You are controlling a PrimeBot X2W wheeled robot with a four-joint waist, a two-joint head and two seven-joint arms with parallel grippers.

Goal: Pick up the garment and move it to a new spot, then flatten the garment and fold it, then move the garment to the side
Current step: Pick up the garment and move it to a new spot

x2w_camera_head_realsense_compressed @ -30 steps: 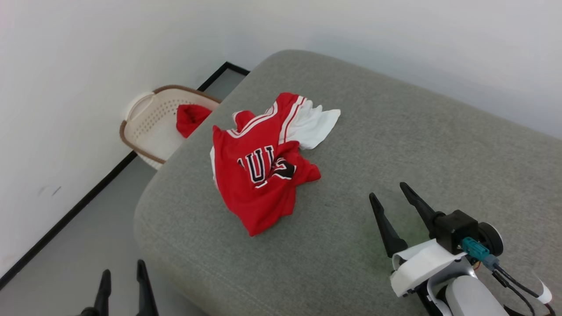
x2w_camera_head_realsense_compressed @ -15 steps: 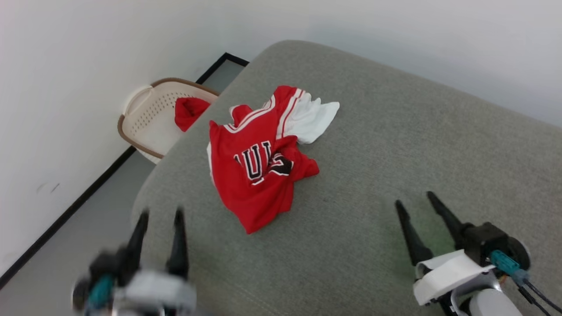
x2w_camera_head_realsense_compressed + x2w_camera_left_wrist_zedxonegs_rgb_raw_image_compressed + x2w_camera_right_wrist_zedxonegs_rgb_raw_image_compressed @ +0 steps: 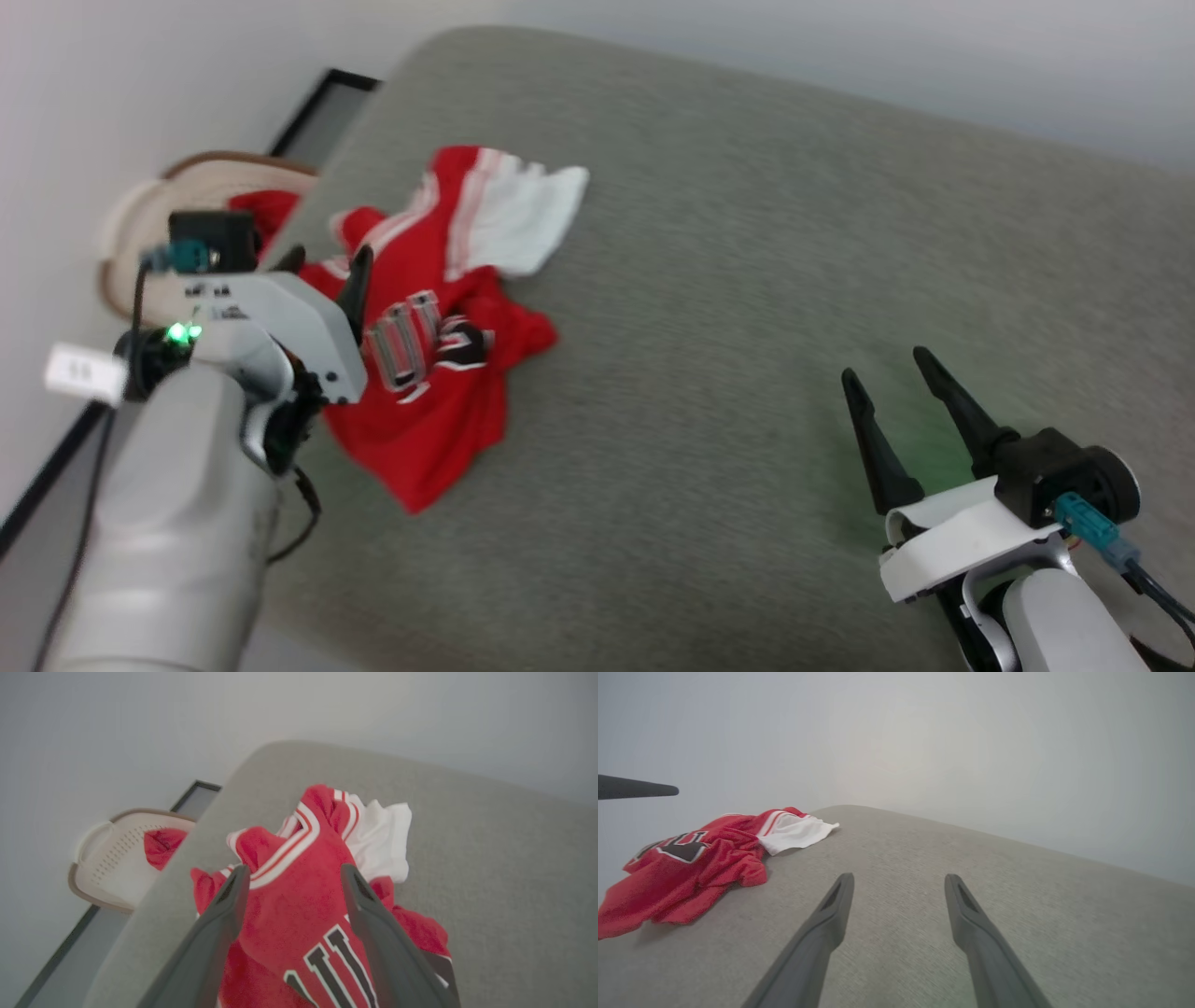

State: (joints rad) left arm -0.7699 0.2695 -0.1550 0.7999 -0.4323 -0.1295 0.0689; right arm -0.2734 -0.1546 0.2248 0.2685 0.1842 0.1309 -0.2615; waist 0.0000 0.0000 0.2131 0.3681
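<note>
The garment (image 3: 439,373) is a red jersey with a white sleeve and black letters, lying crumpled on the left part of the grey cushion (image 3: 747,280). My left gripper (image 3: 329,261) hangs open over the garment's left edge. In the left wrist view its fingers (image 3: 224,914) stand wide on either side of the bunched red collar area of the garment (image 3: 289,905), with nothing pinched. My right gripper (image 3: 884,366) is open over bare cushion, well to the right of the garment. In the right wrist view the right gripper (image 3: 899,876) points along the cushion and the garment (image 3: 691,868) lies far left.
A cream perforated basket (image 3: 117,858) with a brown rim stands on the floor beyond the cushion's left edge, holding a red cloth scrap (image 3: 161,842). White walls close in behind and to the left. The cushion (image 3: 1017,914) is bare from the garment to its right side.
The left arm has risen from the lower left and reached over the garment's left edge. The head camera has shifted, so the whole picture moved. The right gripper stays open but has moved a little to the right.
</note>
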